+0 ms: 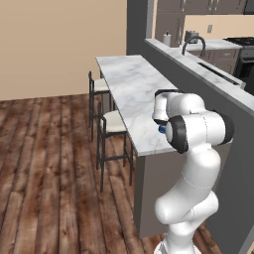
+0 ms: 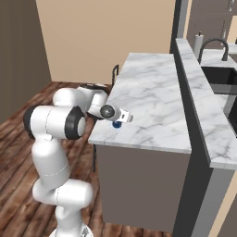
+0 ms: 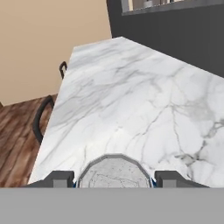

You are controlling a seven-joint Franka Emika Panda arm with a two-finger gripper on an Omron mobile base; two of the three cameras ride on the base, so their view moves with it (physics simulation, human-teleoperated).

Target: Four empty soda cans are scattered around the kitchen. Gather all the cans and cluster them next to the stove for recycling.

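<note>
With a blue soda can (image 3: 114, 171) clamped between the fingers of the tool (image 3: 114, 178) just above the near edge of the marble surface (image 3: 131, 109), it is best kept upright while carried toward the stove (image 1: 244, 52).

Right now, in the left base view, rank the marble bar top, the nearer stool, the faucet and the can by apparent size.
1. marble bar top
2. nearer stool
3. faucet, though it stands farther back, so it looks smaller than it is
4. can: just a blue sliver shows, so its rank is unsure
</note>
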